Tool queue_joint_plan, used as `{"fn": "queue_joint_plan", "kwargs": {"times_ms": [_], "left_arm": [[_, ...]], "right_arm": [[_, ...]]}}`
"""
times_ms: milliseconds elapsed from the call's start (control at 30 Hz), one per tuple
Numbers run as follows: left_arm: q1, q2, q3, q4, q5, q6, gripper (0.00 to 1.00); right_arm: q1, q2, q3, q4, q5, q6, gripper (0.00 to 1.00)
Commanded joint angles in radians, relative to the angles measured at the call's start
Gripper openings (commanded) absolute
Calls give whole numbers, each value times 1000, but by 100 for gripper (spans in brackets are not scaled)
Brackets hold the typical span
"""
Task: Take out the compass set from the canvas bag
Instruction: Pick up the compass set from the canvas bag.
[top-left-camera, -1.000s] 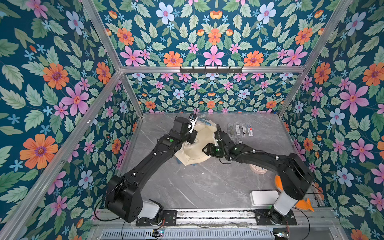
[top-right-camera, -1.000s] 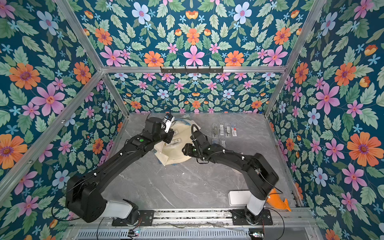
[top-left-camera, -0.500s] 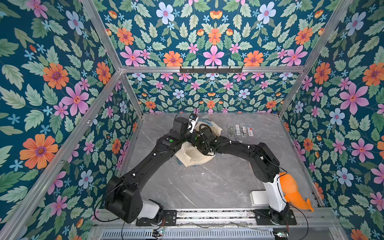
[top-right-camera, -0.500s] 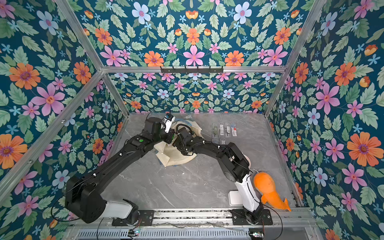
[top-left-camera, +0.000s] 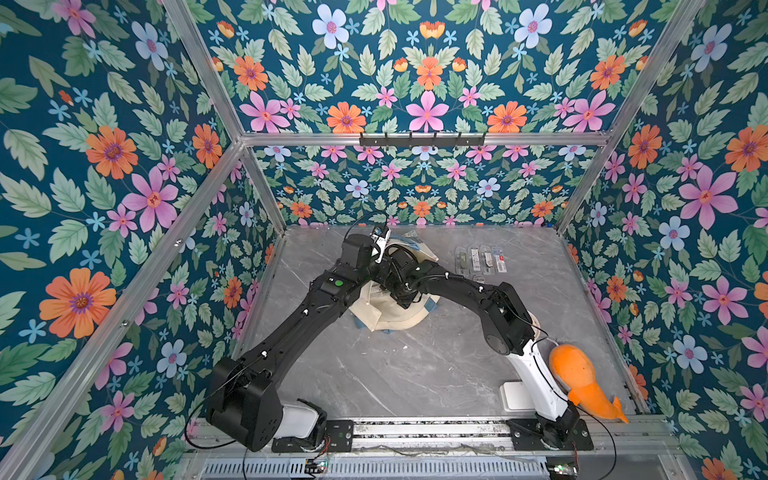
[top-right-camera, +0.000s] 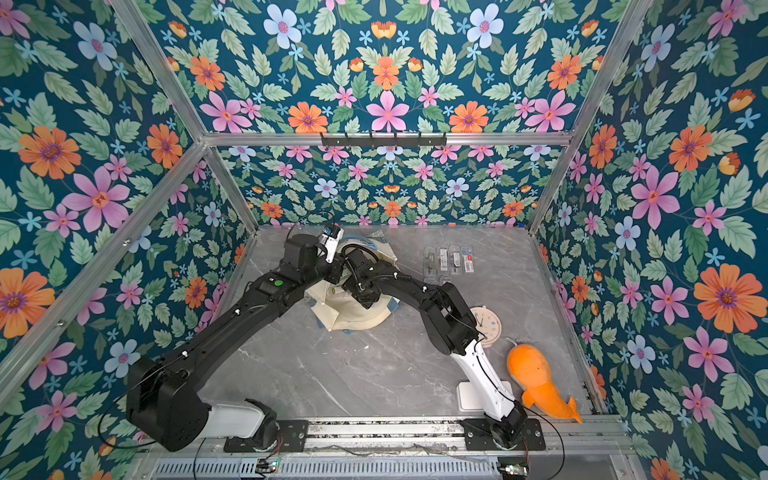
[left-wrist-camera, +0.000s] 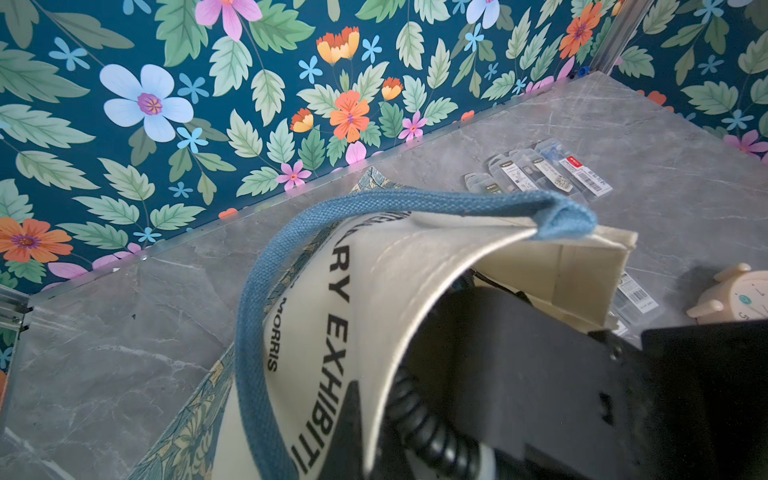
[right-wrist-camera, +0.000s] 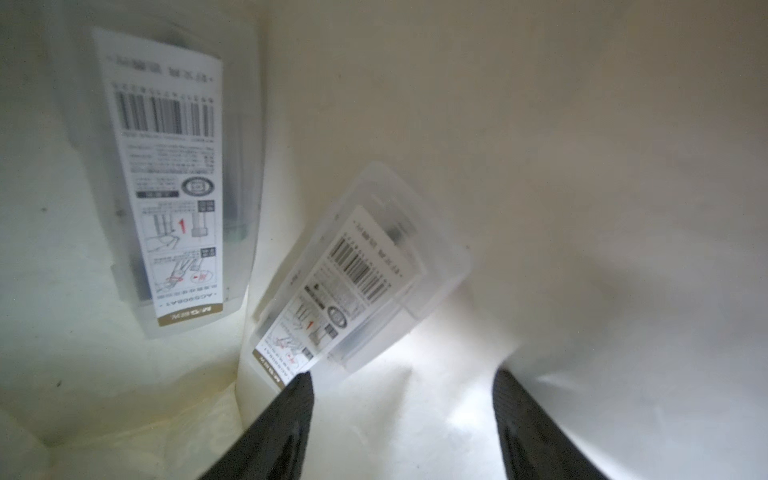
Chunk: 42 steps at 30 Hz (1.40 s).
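- On the grey marble table (top-left-camera: 415, 374), toward the back wall: canvas bag (top-left-camera: 395, 316), cream with black print, slumped, mouth raised on one side.
- Clamped shut on the canvas bag at the rim beside its dusty-blue strap handle (left-wrist-camera: 249, 332), rim held up and open: left gripper (top-left-camera: 382, 254). Own dark fingertip shows at the bottom of the left wrist view.
- Reaching in through that open mouth: right gripper (right-wrist-camera: 402, 376), fingers (right-wrist-camera: 291, 415) spread apart, nothing between them.
- Inside the bag, against the cream lining, two clear plastic cases with barcode labels facing up. Nearer compass set (right-wrist-camera: 357, 282) tilted, one corner right at a fingertip; touching or not, cannot tell. Farther compass set (right-wrist-camera: 166, 187) off to the side, clear of both fingers.
- Outside the bag, toward the back right in both top views: row of four compass sets (top-left-camera: 481, 259) (top-right-camera: 449, 259), side by side, near the bag but not touching.
- Beside the right arm's elbow: cream alarm clock (top-right-camera: 487, 324).
- Near the right arm's base: orange whale plush (top-left-camera: 582, 376) and white block (top-left-camera: 515, 395).
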Motion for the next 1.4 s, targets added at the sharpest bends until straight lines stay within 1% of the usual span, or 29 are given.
{"fn": "queue_joint_plan", "kwargs": {"times_ms": [0,100,233,267,333,400,533,667,867,967,1067,1100,1200,1300,1367], "left_arm": [[-11,-2,-3,9,136,-16,0],[-13,-4,-4,10,141,-18,0],[-14,-7,-10,10,141,-17,0],[-14,-7,-12,12,142,-17,0],[-16,-3,-14,13,147,-17,0],[-16,3,-15,15,150,-15,0],[-16,4,-14,14,146,-13,0],[-16,3,-16,13,132,-10,0],[-16,4,-15,13,133,-3,0],[-16,6,-16,9,133,0,0],[-15,10,-16,4,134,5,0],[-16,13,-15,4,136,5,0],[-17,23,-10,1,143,7,0],[-16,30,-9,-1,145,8,0],[-16,32,-9,-2,144,10,0]], "right_arm": [[0,5,14,-15,21,-13,68],[-3,-18,-24,69,23,-64,60],[-16,-52,-118,197,7,-81,55],[-21,-53,-130,217,3,-86,54],[-24,-55,-137,244,0,-119,49],[-23,-61,-145,271,8,-155,49],[-18,-90,-192,350,-7,-219,49],[-18,-150,-285,457,-22,-293,49],[-19,-146,-287,465,-53,-361,51],[-15,-153,-317,559,-105,-464,51],[-7,-163,-341,610,-99,-585,53],[-6,-157,-333,605,-98,-628,53],[-6,-122,-295,575,-72,-702,58],[-5,-70,-227,496,-35,-764,59],[4,-45,-189,439,19,-805,60]]}}
